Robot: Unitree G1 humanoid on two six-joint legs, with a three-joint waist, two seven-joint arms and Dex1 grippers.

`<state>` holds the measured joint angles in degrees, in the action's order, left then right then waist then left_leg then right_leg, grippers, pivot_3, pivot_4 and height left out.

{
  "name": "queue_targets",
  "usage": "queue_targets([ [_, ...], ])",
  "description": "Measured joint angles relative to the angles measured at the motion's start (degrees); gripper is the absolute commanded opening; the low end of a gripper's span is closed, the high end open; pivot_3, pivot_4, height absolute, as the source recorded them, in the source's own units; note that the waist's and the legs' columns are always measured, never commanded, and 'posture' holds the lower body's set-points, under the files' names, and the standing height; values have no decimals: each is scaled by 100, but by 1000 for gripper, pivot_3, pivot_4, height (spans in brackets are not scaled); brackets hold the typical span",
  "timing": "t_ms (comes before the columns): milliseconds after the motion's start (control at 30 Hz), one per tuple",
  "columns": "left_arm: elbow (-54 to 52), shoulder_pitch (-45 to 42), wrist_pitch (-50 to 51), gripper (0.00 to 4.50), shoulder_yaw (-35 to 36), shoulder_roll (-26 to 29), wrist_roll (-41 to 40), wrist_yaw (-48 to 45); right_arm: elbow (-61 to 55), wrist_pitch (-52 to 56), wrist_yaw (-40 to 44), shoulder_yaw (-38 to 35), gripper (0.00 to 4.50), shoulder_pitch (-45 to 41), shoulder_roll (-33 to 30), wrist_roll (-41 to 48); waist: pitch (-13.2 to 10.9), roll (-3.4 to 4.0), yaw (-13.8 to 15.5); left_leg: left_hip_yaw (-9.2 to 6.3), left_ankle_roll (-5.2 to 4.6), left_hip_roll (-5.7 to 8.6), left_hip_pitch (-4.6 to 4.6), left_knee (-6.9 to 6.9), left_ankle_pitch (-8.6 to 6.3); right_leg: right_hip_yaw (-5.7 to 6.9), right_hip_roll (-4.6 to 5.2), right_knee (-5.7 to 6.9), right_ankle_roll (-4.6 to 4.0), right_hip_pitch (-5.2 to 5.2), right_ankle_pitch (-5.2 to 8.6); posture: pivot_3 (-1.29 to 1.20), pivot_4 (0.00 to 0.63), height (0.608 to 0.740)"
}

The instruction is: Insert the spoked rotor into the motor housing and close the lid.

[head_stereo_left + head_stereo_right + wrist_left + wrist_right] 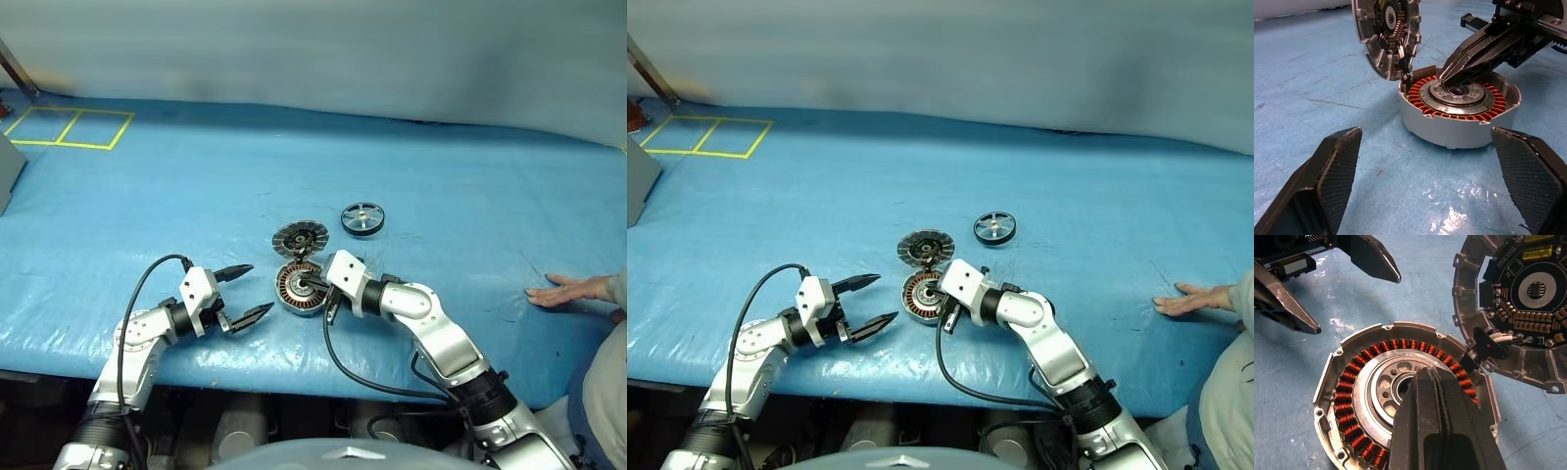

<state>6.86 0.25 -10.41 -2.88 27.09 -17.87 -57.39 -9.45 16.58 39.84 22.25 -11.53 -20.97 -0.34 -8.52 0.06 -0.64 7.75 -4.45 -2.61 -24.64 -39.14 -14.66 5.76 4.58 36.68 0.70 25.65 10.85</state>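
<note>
The motor housing [297, 291] sits open on the blue table, copper windings ringing its silver hub [1382, 387]. My right gripper [315, 286] is shut, its joined tips resting at that hub [1462, 90]. The lid [300, 238] lies just behind the housing, tilted, its circuit-board face [1528, 298] showing and a short wire joining it to the housing rim. The spoked rotor [362, 218] lies flat further back to the right, apart from both grippers. My left gripper [261, 288] hangs open just left of the housing with nothing between its fingers [1332, 181].
A person's hand [573, 290] rests flat on the table at the far right. Yellow tape squares [69, 127] mark the far left corner, beside a grey box [8, 171] at the left edge. The table's front edge runs just below both arms.
</note>
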Motion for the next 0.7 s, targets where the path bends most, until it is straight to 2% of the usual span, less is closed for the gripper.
queue_targets([
  [300, -8, -2, 7, 4500, -1, 2, 0, -14, -147, 26, 5, 65, 20, 93, -62, -20, 0, -1, 2, -1, 0, 0, 0, 0, 0, 0, 1, -1, 0, -1, 0, 0, 150, 740],
  [700, -3, -142, 7, 4500, -8, 1, 0, -32, -513, 283, -60, -255, 20, 210, -70, 236, -1, 0, 1, -2, 0, 0, -5, 3, -1, 3, -1, -7, 0, 2, 0, 0, 150, 740],
])
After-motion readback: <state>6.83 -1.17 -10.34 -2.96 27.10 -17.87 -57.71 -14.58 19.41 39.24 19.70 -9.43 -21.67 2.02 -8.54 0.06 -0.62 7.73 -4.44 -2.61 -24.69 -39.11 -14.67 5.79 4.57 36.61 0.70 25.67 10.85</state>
